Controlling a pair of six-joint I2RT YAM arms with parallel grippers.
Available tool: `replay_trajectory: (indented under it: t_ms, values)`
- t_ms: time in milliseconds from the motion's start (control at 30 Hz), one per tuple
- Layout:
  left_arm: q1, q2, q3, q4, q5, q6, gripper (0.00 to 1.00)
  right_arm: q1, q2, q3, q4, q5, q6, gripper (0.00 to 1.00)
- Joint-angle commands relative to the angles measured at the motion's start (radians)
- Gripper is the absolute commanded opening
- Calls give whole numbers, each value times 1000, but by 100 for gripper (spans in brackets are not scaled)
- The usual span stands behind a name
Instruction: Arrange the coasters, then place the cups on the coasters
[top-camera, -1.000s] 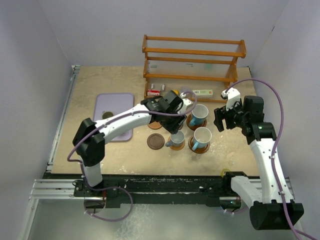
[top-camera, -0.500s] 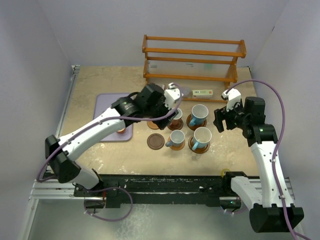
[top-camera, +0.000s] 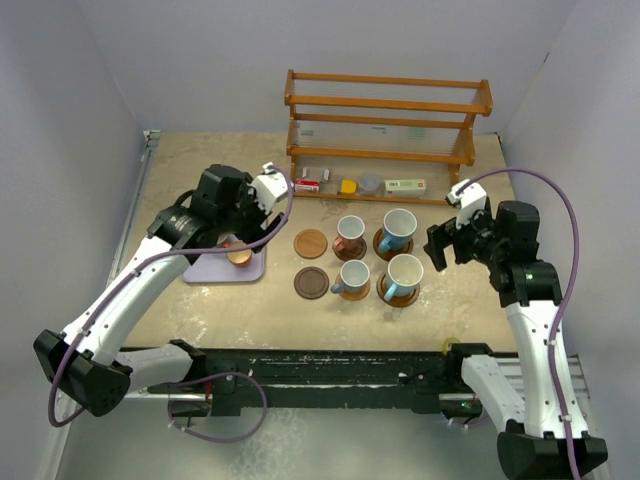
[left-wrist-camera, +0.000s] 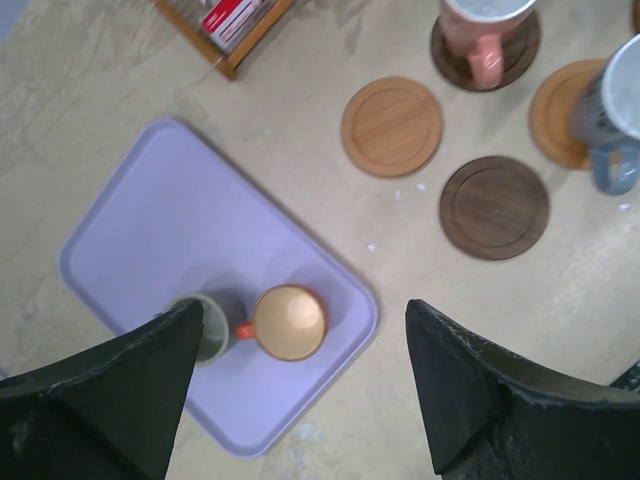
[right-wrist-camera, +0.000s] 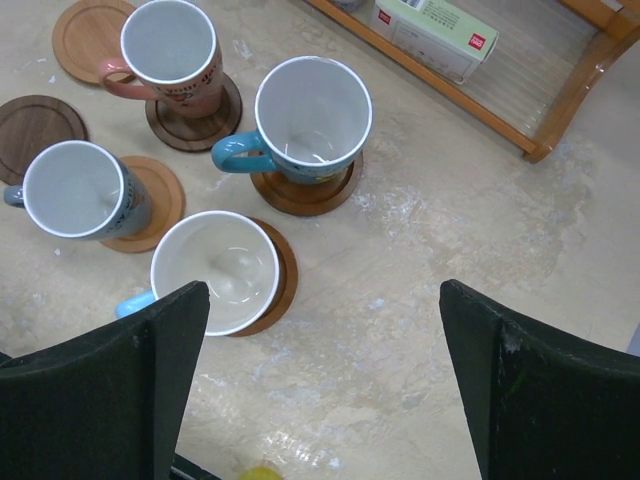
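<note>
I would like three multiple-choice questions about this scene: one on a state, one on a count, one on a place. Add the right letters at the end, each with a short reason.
1. The left pincer is: A shut tight; B open, holding nothing; C clamped on something.
2. How many coasters bear no cup? A one; B two; C four.
3. The small orange cup stands: A on a coaster; B in the left pincer; C on the lavender tray.

1 B, its fingers stand wide apart with nothing between them.
2 B, a light one and a dark coaster lie bare.
3 C, it rests there beside the olive cup.
</note>
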Motion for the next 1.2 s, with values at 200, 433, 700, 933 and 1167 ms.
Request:
replay_trajectory:
  t_ms: [200, 433, 700, 933, 1167]
  values:
    - [256, 71, -58, -19, 215, 404, 80, -7, -35, 4, 17, -43, -3, 100]
    - [354, 238, -2, -113, 310, 660, 80, -6, -23, 7, 15, -53, -3, 100]
    - [372, 448, 91, -220, 375, 915, 77, -7, -12, 4, 19, -48, -5, 100]
    - [372, 614, 149, -272, 358, 1047, 65, -6, 5, 4, 28, -40, -10, 100]
    - [370, 698, 176, -298, 333, 1107, 51, -6, 13, 4, 33, -36, -10, 100]
